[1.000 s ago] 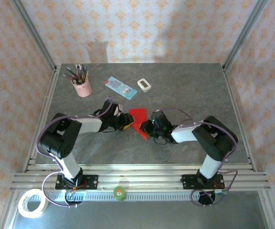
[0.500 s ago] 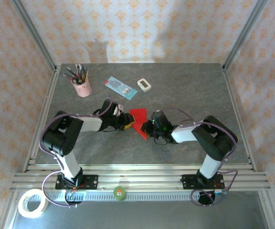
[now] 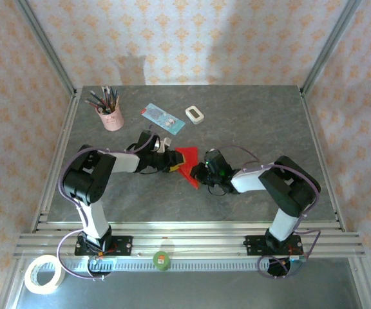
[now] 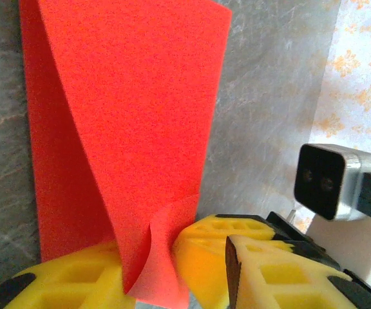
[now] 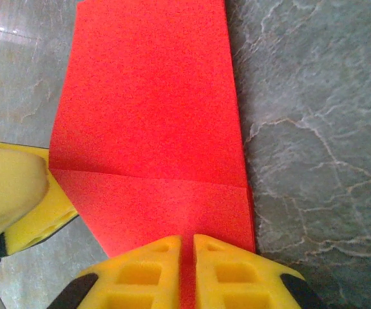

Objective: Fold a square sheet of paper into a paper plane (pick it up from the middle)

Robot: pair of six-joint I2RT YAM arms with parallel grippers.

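STAGE: early folds judged done, dart not yet formed | square sheet of paper [image 5: 153, 129]: creased, clamped at its edge by the closed right gripper [image 5: 187, 248] | left gripper [image 4: 150, 270]: raised flap corner between fingers, grip cannot be told

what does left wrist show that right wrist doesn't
Left wrist, not right: a raised flap of the thin red paper sheet, its corner curled inside the left gripper, plus patterned wallpaper. Right wrist, not left: a straight crease across the sheet, the right gripper shut on its edge. Both: the red sheet on the grey marbled table.
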